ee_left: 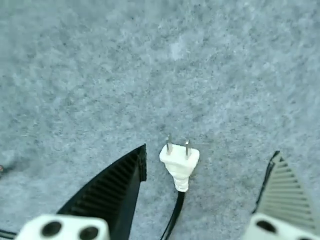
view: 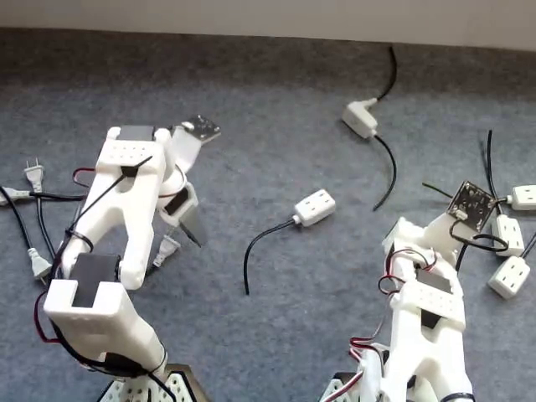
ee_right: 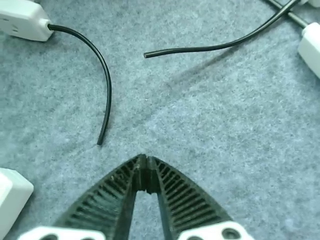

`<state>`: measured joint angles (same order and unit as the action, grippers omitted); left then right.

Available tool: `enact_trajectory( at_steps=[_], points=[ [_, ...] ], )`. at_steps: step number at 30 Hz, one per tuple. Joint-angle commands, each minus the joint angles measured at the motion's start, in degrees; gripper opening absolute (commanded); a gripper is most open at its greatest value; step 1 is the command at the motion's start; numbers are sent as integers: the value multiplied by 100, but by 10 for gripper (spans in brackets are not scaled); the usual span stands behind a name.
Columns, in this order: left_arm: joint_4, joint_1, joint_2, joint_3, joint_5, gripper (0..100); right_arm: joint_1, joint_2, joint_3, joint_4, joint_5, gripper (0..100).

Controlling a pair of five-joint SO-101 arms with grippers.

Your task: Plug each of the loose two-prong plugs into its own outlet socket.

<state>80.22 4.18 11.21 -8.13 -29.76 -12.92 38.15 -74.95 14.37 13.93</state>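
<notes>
My left tool (ee_left: 209, 152) is spread wide, low over the grey felt counter (view: 276, 100) on the left side. A white two-prong plug (ee_left: 179, 162) lies flat on the felt between its fingers. The dark finger (ee_left: 115, 190) is just beside the plug and the pale finger (ee_left: 285, 190) stands farther off; neither touches it. The prongs point away from my wrist, and the plug's black cord (ee_left: 172, 220) runs back beneath it.

Three more plugs (view: 33, 173) (view: 39, 264) lie at the left edge, beside my left arm, with their cords trailing.

My right tool (ee_right: 146, 165) is closed, tip to tip, holding nothing, over bare felt on the right. Ahead of it lies a white socket block (ee_right: 22, 22), whose black lead (ee_right: 102, 85) curls to a loose end.

From above, one socket (view: 315, 207) sits mid-counter, well apart from the plug between my fingers. Another (view: 360, 119) lies farther back, and three more (view: 523, 197) (view: 507, 230) (view: 509, 276) cluster at the right edge beside my right arm. I cannot make out any print on the sockets.
</notes>
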Motion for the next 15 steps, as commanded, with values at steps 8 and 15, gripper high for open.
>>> enact_trajectory(
  at_steps=[8, 15],
  points=[
    [360, 602, -224, 901, -765, 372, 31, 13, 57, -22, 53, 8],
    [53, 593, -224, -400, -1099, 372, 31, 22, 57, -22, 53, 8]
  ],
)
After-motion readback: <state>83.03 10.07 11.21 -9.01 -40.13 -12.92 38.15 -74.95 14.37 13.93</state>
